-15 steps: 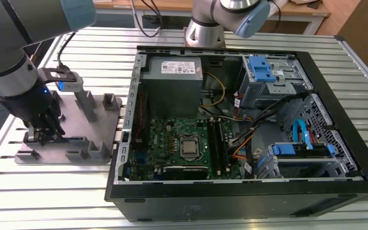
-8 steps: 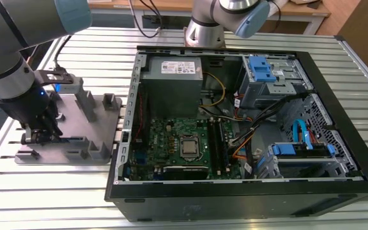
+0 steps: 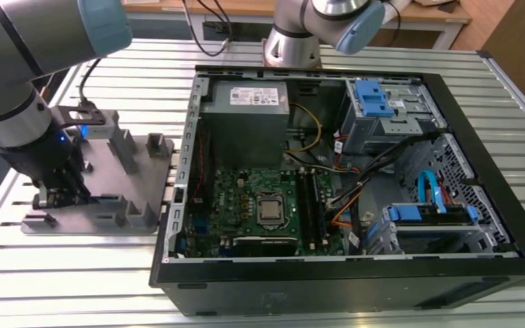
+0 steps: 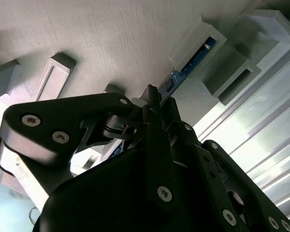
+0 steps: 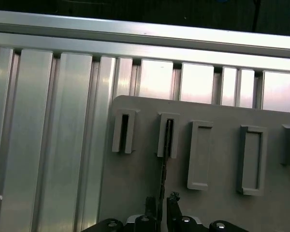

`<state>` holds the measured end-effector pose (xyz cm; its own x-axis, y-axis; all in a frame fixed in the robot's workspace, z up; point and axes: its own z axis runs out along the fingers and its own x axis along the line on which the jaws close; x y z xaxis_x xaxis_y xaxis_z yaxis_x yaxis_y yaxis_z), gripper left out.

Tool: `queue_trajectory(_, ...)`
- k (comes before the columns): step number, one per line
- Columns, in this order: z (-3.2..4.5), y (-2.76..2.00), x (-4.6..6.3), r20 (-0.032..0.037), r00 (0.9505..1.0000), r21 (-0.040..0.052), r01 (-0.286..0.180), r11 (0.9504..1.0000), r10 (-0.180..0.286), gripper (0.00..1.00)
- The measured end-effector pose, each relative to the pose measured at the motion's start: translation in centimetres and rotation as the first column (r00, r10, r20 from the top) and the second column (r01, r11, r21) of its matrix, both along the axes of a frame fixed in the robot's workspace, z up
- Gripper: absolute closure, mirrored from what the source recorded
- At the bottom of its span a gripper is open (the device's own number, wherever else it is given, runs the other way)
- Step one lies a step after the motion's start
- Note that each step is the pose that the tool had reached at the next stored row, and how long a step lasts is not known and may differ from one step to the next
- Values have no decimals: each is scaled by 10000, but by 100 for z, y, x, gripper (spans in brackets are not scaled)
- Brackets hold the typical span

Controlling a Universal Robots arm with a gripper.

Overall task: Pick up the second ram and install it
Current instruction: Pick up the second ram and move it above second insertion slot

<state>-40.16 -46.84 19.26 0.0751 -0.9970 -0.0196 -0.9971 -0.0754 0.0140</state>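
Observation:
The second ram [image 5: 163,166] stands on edge in a slot of the grey fixture block [image 3: 107,198], which lies on the table at the exterior view's left. Its blue-green edge [image 4: 189,62] shows in the slotted post in the second wrist view. My gripper [image 3: 59,196] is down on the fixture, and its black fingers [image 5: 173,203] stand part open on either side of the thin board. In the second wrist view the gripper [image 4: 153,96] closes over the ram's near end. The board is still seated in the fixture.
The open computer case [image 3: 445,89] lies at the exterior view's right, with the motherboard [image 3: 253,205] and its memory slots [image 3: 313,201] facing up. Cables and blue drive cages fill its right half. Other upright posts [image 5: 200,154] rise from the fixture. The slatted metal table [image 3: 71,273] runs all round.

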Motion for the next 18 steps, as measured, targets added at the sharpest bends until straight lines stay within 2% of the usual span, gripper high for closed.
queue_trajectory(8,-12,0,-1,1,10000,9,0,10000,0,76)
queue_trajectory(10,-12,0,-1,1,10000,11,1,10000,-1,78)
queue_trajectory(11,-12,0,-1,0,10000,12,0,10000,0,84)
queue_trajectory(18,-12,0,-1,1,10000,18,0,10000,0,86)
